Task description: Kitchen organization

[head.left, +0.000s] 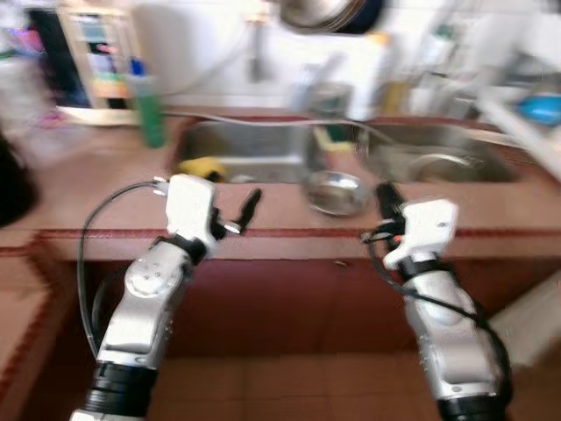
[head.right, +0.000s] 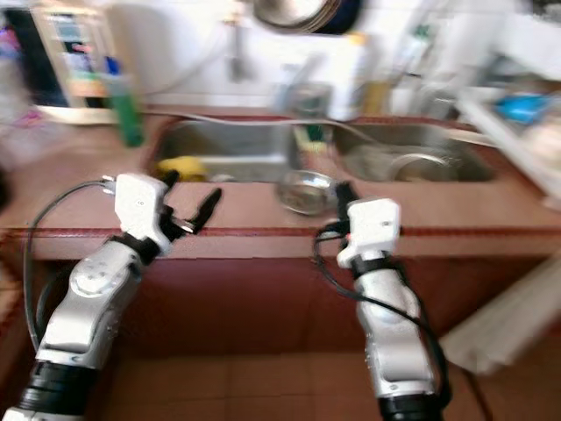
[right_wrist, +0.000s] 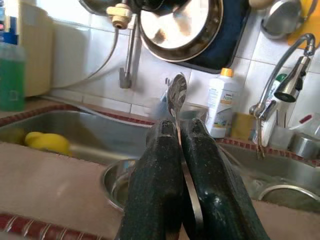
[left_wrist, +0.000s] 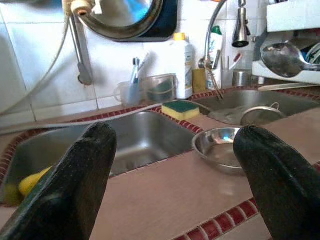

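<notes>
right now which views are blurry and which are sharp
Both eye views are motion-blurred, the steel bowl and sinks smeared; left wrist view is sharp, its open left hand framing the bowl; right wrist view is crisp on the spoon pinched in the right hand.

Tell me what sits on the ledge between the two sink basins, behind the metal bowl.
A yellow-green sponge lies on the divider between the basins, just behind the metal bowl, clearest in the left wrist view.

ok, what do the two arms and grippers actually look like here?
Both arms are silver with rounded joint housings and black cuffs low down. Each wrist carries a white boxy block. Left gripper and right gripper each have two long black fingers with a rough, grainy surface. A black cable loops beside each arm.
</notes>
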Robot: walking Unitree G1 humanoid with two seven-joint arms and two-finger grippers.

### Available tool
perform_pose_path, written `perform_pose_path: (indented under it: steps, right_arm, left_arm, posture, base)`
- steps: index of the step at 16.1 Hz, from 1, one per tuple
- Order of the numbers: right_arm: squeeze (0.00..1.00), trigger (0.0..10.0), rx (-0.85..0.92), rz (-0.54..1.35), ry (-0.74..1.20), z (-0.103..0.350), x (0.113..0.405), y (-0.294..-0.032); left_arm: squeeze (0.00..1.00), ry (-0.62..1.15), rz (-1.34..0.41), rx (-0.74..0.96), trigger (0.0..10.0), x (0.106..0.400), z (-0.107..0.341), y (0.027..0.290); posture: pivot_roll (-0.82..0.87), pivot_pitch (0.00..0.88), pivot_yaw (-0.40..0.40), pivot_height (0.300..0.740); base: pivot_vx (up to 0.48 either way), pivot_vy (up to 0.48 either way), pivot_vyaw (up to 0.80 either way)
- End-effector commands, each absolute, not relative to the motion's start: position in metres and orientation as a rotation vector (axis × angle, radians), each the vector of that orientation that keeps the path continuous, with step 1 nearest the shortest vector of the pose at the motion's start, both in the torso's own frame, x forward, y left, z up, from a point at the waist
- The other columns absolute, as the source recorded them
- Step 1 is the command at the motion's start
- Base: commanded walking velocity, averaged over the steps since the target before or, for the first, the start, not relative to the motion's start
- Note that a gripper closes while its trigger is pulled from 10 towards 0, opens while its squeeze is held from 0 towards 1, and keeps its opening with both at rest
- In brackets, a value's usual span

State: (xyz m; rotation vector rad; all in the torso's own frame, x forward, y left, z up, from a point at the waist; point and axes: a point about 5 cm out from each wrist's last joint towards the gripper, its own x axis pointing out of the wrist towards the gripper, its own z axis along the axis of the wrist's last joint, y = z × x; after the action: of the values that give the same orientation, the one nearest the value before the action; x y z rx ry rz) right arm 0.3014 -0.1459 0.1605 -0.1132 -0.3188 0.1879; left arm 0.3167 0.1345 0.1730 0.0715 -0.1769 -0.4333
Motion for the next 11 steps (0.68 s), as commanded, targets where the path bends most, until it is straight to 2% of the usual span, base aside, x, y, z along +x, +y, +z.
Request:
perform_pose_path:
  steps: [1, 4, 11]
  right_arm:
    - [0.0, 10.0, -0.118, 0.187, -0.355, 0.1685, 0.3021, -0.1466]
    - [0.0, 10.0, -0.121, 0.195, -0.359, 0.1689, 0.3016, -0.1449]
    - [0.0, 10.0, -0.128, 0.207, -0.361, 0.1681, 0.3003, -0.143]
  left_arm:
    - [0.0, -0.184, -0.442, 0.081, 10.0, 0.3167, 0.1741, 0.133]
    - [0.0, -0.184, -0.442, 0.081, 10.0, 0.3168, 0.1742, 0.133]
    - [0.0, -0.181, -0.438, 0.074, 10.0, 0.3169, 0.1732, 0.1328]
  posture:
    - [-0.16, 0.002, 0.008, 0.74]
    - [-0.16, 0.004, 0.009, 0.74]
    - [-0.16, 0.002, 0.008, 0.74]
  base:
    - [0.0, 0.0, 0.0]
    - [0.0, 0.0, 0.0]
    - [0.327, 0.0, 0.0]
